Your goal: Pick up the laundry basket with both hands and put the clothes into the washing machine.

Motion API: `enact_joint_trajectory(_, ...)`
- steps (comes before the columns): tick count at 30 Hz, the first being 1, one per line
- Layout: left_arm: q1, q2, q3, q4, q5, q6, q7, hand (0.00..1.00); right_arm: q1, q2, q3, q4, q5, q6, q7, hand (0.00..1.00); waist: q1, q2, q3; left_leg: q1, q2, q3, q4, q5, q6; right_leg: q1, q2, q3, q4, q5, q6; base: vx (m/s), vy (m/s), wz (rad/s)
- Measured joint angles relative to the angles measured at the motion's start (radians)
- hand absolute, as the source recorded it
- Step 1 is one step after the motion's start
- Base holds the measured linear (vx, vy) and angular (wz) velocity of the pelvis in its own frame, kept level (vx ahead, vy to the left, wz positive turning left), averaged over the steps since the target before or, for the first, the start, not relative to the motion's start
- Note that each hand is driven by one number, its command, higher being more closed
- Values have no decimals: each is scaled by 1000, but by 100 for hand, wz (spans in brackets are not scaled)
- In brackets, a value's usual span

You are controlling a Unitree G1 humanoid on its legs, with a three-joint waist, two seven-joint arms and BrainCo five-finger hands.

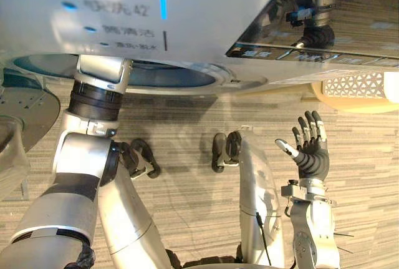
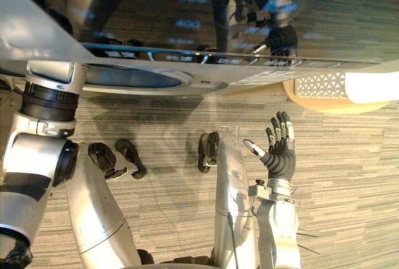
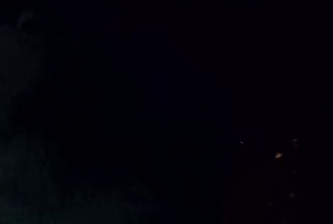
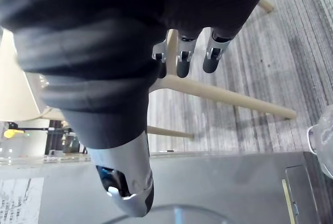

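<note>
The washing machine (image 1: pixel 124 13) stands right in front of me, with its grey control panel at the top of the eye views and its round opening (image 1: pixel 168 75) below it. My left forearm (image 1: pixel 93 103) reaches up into that opening, and the hand is hidden inside; the left wrist view is dark. My right hand (image 1: pixel 310 150) is raised over the carpet at the lower right, open and holding nothing, its fingers (image 4: pixel 182 63) straight. The cream laundry basket (image 1: pixel 356 89) with a lattice wall sits on a pale wooden chair at the right, apart from both hands.
The machine's grey round door (image 1: pixel 28 110) hangs open at the left edge. Something white (image 2: pixel 373 85) lies at the basket's right end. Pale wooden bars (image 4: pixel 223 96) cross the grey striped carpet (image 1: pixel 361 156) beyond my right hand.
</note>
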State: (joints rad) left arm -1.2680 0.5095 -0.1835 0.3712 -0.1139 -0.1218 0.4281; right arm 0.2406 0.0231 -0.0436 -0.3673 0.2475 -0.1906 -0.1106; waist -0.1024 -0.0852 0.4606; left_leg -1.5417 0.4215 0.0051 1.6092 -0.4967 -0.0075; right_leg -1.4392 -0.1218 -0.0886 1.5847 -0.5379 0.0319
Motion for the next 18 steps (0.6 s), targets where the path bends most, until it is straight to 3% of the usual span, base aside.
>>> enact_joint_trajectory(2,-43,-2,-13,130,66,48,-65,0,-33,10,-3,68,9,-9,12,0,-1,-7,-4,0,-2,1,-2,3,5,3,-2,0,-3,1,1,24,-17,1)
enact_joint_trajectory(4,-88,-27,-23,258,239,143,-157,0,-148,27,-26,277,-10,7,-5,0,-1,-16,-10,1,-7,3,-5,8,10,6,-7,-2,-6,3,0,55,-40,6)
enact_joint_trajectory(7,-114,-84,-23,350,451,208,-227,0,-268,33,-43,416,-33,24,-34,0,0,-18,-8,3,-22,12,-14,18,16,5,-21,2,-4,3,0,42,-41,16)
enact_joint_trajectory(11,-112,-106,-43,396,628,234,-300,0,-379,4,-64,472,-20,23,-41,0,7,-19,-8,4,-23,15,-40,33,14,5,-22,2,-26,15,-3,31,-54,2)
enact_joint_trajectory(18,-39,-114,-55,396,575,232,-361,0,-629,-72,-122,688,74,48,-45,0,17,-19,-8,28,-23,16,-60,39,6,27,-21,-9,-40,16,-4,34,-54,2)
